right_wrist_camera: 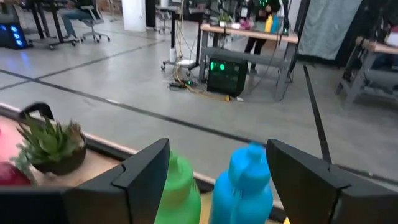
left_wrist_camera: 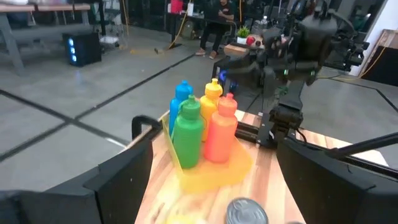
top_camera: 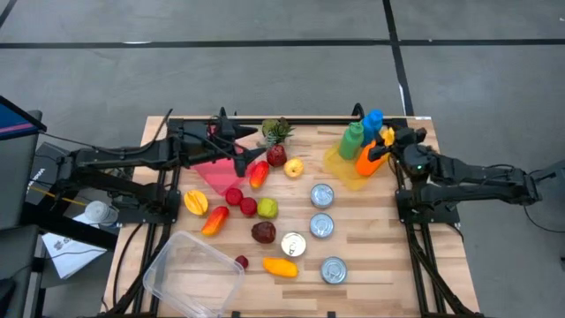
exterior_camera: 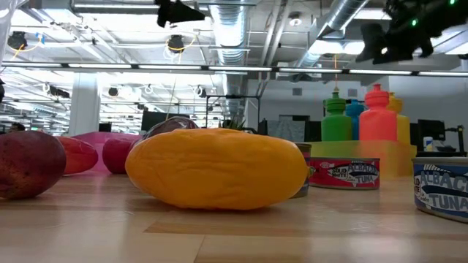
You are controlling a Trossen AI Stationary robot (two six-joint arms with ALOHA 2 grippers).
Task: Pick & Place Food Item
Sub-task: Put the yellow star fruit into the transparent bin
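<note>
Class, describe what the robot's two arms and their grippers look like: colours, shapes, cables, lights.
Both arms are dark, slim and jointed. The left gripper has two broad, flat black fingers; the right gripper has the same. Black cables trail below the left arm, and a small green light glows on the right arm.

orange-yellow fruit point(exterior_camera: 217, 169) lies front and centre on the wooden table point(exterior_camera: 234, 234). dark red fruit point(exterior_camera: 29, 164) at the picture's left edge. behind: red pieces point(exterior_camera: 88, 155), two labelled cans point(exterior_camera: 344, 174), and green point(exterior_camera: 336, 119), blue point(exterior_camera: 355, 117) and orange bottles point(exterior_camera: 377, 113) standing in a yellow tray point(exterior_camera: 365, 155).
</note>
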